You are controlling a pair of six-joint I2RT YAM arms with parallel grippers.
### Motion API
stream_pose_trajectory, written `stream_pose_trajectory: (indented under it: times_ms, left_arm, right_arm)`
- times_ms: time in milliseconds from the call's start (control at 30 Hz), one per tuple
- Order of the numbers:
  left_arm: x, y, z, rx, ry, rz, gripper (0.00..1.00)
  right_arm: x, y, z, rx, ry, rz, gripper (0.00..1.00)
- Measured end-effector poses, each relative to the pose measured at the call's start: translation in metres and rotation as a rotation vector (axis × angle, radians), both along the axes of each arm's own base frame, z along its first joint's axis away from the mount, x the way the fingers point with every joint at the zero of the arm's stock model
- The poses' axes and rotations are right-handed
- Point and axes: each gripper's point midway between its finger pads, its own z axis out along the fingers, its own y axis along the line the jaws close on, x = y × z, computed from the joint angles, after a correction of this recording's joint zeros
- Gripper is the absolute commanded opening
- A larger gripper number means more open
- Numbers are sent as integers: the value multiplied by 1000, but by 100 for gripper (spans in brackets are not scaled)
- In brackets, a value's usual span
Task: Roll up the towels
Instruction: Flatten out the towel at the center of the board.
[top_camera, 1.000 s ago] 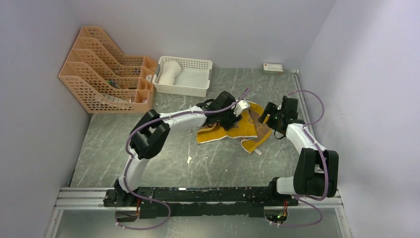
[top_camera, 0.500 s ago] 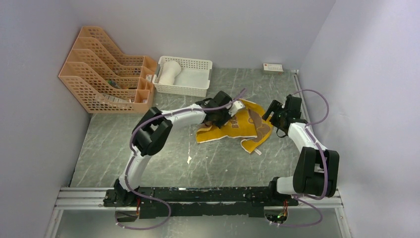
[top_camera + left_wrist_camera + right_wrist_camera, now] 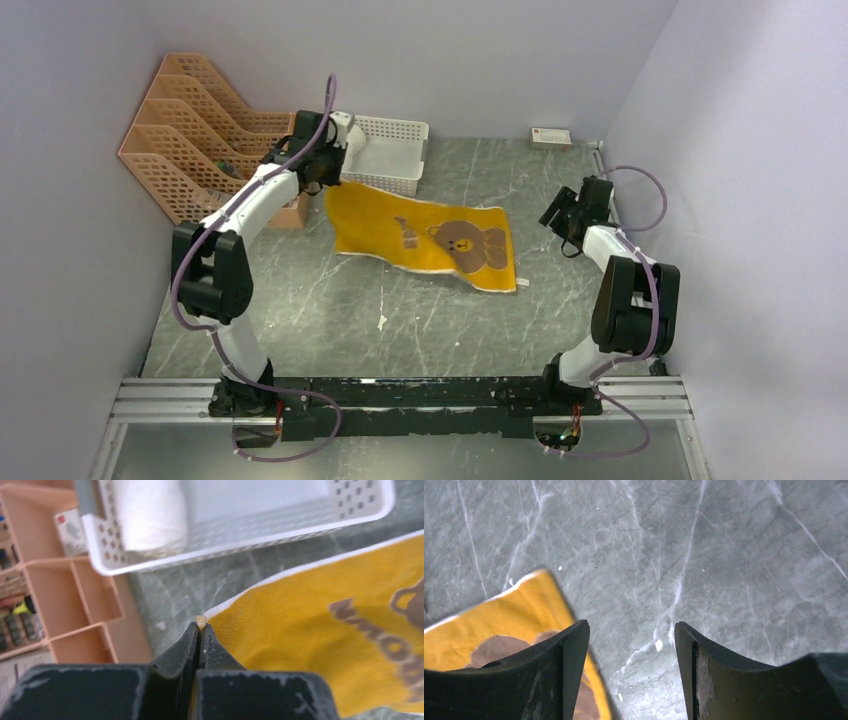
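My left wrist view shows what the top view cannot: my left gripper is pressed together on a corner of the yellow towel, and the white towel sits rolled in the basket. My left arm reaches far back-left, beside the basket. My right gripper hangs spread and empty over the table at the yellow towel's right end. A second ago that towel lay crumpled mid-table; now it is stretched out, its left end held up off the table by my left gripper.
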Motion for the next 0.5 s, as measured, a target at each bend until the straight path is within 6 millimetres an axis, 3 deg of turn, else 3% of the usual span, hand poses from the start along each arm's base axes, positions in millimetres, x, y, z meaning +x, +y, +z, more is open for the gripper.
stream_pose_trajectory:
  times_ms: [100,233,500]
  left_arm:
    - [-7,25,-2,6,24,51,7]
    - [-14,22,-9,12,62,38,7]
    - [-24,28,-29,67,147,39,7]
  right_arm:
    - [9,5,-4,-11,5,36,63]
    - [28,31,0,2,-39,151,63]
    - [84,103,4,25,-112,445,55]
